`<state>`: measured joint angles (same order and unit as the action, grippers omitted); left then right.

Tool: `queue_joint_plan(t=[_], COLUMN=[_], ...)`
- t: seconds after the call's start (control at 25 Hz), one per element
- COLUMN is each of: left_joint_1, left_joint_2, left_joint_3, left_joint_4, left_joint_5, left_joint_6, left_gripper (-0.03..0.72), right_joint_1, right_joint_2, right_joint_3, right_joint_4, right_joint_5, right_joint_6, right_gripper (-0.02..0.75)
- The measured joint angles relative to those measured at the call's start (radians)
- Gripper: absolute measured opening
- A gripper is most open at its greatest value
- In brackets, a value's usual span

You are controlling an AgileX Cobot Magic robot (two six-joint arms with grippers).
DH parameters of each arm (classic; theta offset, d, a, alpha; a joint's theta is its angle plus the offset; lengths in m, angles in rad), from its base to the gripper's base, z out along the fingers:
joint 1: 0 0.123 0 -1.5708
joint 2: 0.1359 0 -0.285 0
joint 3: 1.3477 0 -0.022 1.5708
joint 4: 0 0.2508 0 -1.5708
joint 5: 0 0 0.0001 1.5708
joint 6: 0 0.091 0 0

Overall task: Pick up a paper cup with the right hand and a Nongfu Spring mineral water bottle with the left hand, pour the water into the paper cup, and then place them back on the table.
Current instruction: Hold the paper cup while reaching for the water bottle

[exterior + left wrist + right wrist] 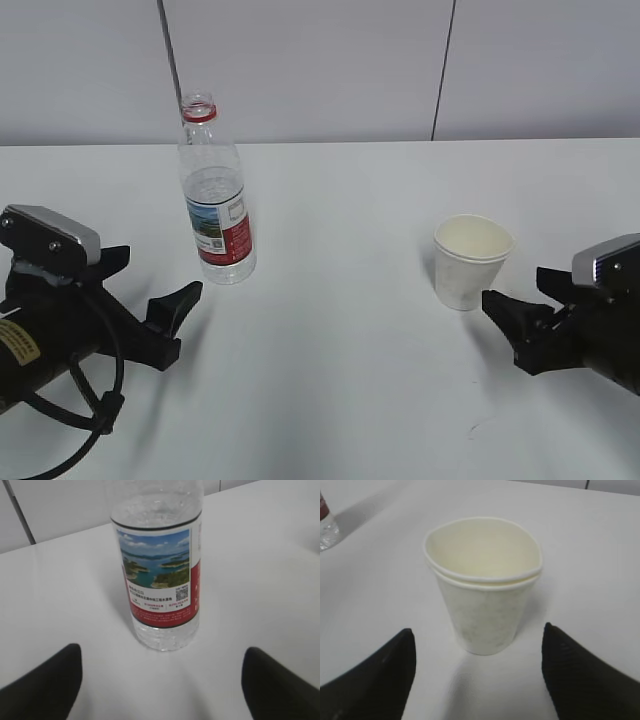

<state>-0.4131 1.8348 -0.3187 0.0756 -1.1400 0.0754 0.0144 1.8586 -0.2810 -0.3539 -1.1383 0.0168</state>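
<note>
While upright mid-table, bottle [217, 205] uncapped, cup [470, 261] apart, pincers spread.

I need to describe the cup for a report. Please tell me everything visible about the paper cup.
The paper cup is small, off-white and tapered. Two rolled rims show at its slightly squashed mouth, so it may be two nested cups. It looks empty. It stands upright on the white table, on the right side, touched only by the table.

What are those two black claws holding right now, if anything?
Nothing. The left end effector is open just short of the water bottle; the right end effector is open just short of the paper cup. Both stand on the table.
</note>
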Motion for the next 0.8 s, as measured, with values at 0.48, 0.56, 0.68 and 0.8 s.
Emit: queue_joint_plan(t=[0.48, 0.56, 0.68, 0.8], left_joint_1=[0.000, 0.000, 0.000, 0.000], left_joint_2=[0.000, 0.000, 0.000, 0.000], left_joint_3=[0.000, 0.000, 0.000, 0.000], left_joint_4=[0.000, 0.000, 0.000, 0.001], left_joint_5=[0.000, 0.000, 0.000, 0.000], left_joint_6=[0.000, 0.000, 0.000, 0.000], left_gripper=[0.591, 0.590, 0.590, 0.590], right_joint_1=[0.000, 0.000, 0.000, 0.000], right_joint_2=[0.052, 0.052, 0.052, 0.064], right_joint_3=[-0.006, -0.010, -0.028, -0.060], right_joint_4=[0.047, 0.047, 0.047, 0.036], right_joint_5=[-0.006, -0.006, -0.006, -0.006], right_joint_6=[-0.007, -0.007, -0.007, -0.009], right_gripper=[0.587, 0.588, 0.595, 0.604])
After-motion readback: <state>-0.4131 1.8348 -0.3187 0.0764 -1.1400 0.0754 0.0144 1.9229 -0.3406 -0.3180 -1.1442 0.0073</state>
